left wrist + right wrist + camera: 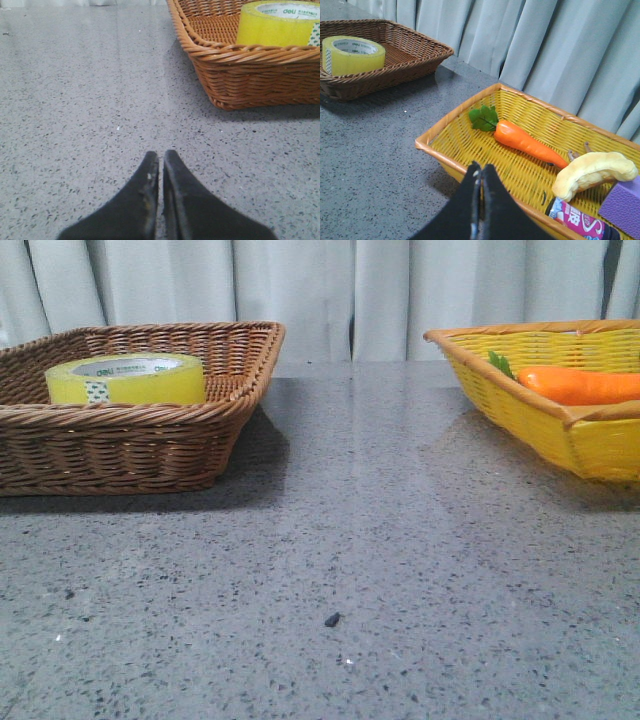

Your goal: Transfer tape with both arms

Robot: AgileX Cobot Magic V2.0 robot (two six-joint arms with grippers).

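The yellow tape (125,379) lies flat in the brown wicker basket (130,445) at the left of the table. The tape (277,24) shows again in the left wrist view, and the tape (353,54) also in the right wrist view. My left gripper (161,156) is shut and empty, low over the grey table, short of the brown basket (250,75). High up, short of the yellow basket (450,122), my right gripper (481,169) is shut, holding nothing. Neither arm shows in the front view.
The yellow basket (560,420) at the right holds an orange carrot (525,140), a pale banana-shaped toy (590,172), a pink packet (575,220) and a purple block (622,205). Grey curtains (330,290) hang behind. A small dark speck (332,619) lies on the table.
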